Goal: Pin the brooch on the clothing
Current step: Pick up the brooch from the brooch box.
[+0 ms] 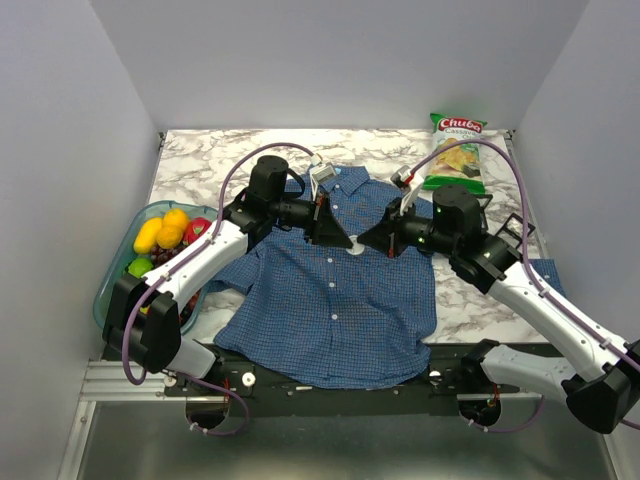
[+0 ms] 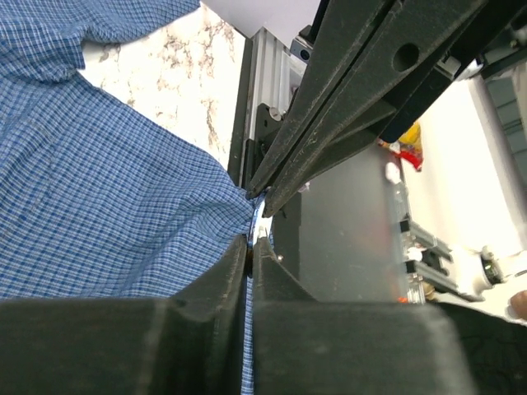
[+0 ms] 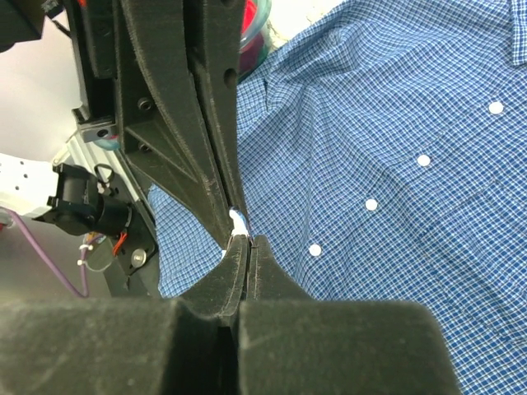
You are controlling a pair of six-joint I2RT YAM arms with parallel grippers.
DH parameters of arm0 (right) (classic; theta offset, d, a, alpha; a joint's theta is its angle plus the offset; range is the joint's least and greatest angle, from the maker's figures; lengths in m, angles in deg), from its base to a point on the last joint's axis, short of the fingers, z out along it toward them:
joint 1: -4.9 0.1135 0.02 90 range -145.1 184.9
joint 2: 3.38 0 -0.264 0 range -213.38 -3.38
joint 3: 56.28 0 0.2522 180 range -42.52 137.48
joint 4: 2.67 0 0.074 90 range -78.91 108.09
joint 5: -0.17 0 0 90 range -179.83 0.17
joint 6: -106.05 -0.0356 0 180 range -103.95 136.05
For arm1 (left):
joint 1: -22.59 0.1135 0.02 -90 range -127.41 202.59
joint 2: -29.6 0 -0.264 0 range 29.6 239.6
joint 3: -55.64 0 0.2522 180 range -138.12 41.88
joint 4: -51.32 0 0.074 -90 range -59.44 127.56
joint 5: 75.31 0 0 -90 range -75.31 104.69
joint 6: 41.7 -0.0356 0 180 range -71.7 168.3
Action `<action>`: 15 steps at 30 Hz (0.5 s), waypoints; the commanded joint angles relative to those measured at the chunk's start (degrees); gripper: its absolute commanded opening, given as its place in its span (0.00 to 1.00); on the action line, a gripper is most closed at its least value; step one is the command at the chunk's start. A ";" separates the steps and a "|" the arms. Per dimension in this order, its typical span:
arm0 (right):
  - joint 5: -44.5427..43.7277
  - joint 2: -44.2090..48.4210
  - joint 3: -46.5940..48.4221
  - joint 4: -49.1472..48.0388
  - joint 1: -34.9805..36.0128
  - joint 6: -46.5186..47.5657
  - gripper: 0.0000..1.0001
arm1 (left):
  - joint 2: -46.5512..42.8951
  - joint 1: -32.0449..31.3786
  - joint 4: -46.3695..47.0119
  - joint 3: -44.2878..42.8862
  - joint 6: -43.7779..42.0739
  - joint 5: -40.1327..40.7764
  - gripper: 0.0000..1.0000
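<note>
Both grippers meet tip to tip over the shirt's chest, with something tiny between them.

Nearest me, the blue checked shirt [image 1: 330, 320] lies front up on the marble table [image 1: 200, 170], one sleeve mostly hidden under my right arm. Above its chest the left gripper [image 1: 348, 242] and right gripper [image 1: 362, 242] sit nose to nose. The right fingers are pressed together, and the left are too. A small white piece [image 3: 237, 220] sits at their tips; I can't tell which gripper holds it. To the left, my arm partly covers a fruit tub [image 1: 108, 285]. Farthest back is a chips bag [image 1: 455, 150].

Marbled table [image 1: 190, 165], plain pale grey walls [image 1: 340, 60]
</note>
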 commanded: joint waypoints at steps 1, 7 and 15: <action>-1.18 1.25 -1.78 1.06 -0.04 0.08 0.01 | -0.92 -0.41 3.67 0.09 1.11 -2.18 0.23; -2.24 2.39 -1.95 1.41 -0.04 0.34 0.01 | -0.56 -0.15 3.76 0.09 1.29 -2.09 0.38; -2.15 2.39 -1.43 1.67 -0.04 0.34 0.01 | -0.21 0.03 3.84 0.18 1.46 -2.18 0.29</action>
